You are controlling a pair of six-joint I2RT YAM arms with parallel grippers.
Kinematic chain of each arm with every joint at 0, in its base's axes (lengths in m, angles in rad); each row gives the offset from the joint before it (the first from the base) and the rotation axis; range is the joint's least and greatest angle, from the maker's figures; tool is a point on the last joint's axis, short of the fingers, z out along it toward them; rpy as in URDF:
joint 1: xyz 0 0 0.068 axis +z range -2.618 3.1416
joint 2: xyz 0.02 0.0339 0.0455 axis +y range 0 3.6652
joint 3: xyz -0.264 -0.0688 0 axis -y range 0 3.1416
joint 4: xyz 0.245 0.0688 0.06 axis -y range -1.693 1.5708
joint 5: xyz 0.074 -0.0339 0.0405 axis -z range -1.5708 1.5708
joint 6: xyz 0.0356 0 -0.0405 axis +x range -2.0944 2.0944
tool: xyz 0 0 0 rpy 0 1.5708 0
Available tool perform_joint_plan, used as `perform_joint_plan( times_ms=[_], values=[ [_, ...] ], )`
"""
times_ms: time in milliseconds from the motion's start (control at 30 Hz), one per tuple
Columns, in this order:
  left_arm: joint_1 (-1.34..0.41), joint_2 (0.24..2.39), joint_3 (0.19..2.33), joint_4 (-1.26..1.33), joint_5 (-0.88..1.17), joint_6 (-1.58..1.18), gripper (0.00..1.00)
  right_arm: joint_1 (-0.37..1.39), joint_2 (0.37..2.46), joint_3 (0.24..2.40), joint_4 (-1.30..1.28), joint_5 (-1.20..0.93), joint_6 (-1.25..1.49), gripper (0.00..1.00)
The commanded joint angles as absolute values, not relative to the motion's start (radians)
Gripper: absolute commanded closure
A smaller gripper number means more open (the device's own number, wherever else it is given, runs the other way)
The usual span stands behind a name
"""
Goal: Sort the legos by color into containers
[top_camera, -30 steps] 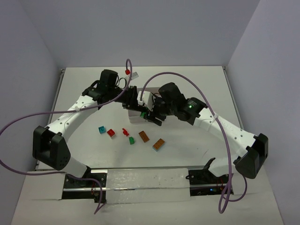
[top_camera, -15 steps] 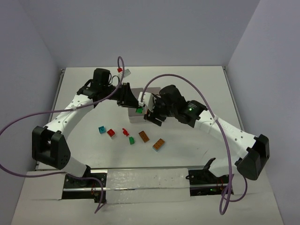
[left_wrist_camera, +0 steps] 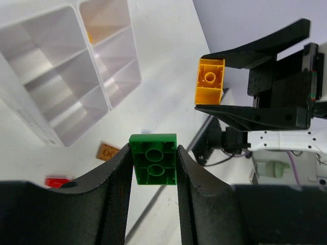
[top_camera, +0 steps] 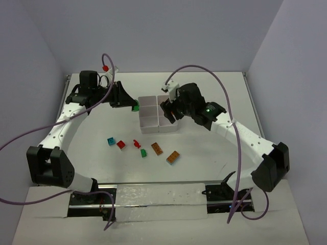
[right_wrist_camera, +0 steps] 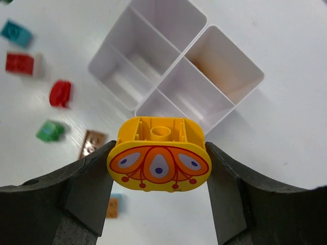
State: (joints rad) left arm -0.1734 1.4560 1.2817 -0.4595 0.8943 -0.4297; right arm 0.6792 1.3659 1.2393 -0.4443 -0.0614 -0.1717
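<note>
My left gripper (top_camera: 135,106) is shut on a green lego (left_wrist_camera: 153,158) and holds it just off the left edge of the white compartment tray (top_camera: 148,123), near its far corner. My right gripper (top_camera: 168,108) is shut on a yellow lego with an orange pattern (right_wrist_camera: 159,158), above the tray's right column; it also shows in the left wrist view (left_wrist_camera: 210,80). Loose on the table in front of the tray lie a teal lego (top_camera: 110,141), a red one (top_camera: 121,144), a small red one (top_camera: 136,143), a green one (top_camera: 143,152) and two orange-brown ones (top_camera: 157,148) (top_camera: 173,157).
The tray's compartments (right_wrist_camera: 179,53) look empty in the wrist views, except for a yellowish tint in one far compartment (left_wrist_camera: 104,23). Both arms arch in from the sides, with purple cables looping above. The table's back wall is close behind the tray.
My left gripper has carried the green lego from over the tray's near side to the left and back, off the tray's left edge. My right gripper has moved back over the tray's right column.
</note>
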Motion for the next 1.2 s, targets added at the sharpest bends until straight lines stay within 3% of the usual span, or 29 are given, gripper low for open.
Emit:
perform_joint_plan(
  times_ms=[0,200,833,1167],
  values=[
    [-0.141,1.407,1.356,-0.451,0.838,-0.391,1.0,0.684,1.501,1.393,-0.421,0.123,0.11,1.0],
    [-0.124,1.401,1.391,-0.425,0.817,-0.399,1.0,0.681,1.685,1.575,-0.503,0.281,0.318,1.0],
    [-0.107,1.37,1.387,-0.386,0.787,-0.405,1.0,0.663,1.898,1.753,-0.589,0.37,0.334,1.0],
    [-0.106,1.37,1.38,-0.381,0.777,-0.403,1.0,0.659,1.936,1.799,-0.643,0.353,0.356,0.9]
  ],
)
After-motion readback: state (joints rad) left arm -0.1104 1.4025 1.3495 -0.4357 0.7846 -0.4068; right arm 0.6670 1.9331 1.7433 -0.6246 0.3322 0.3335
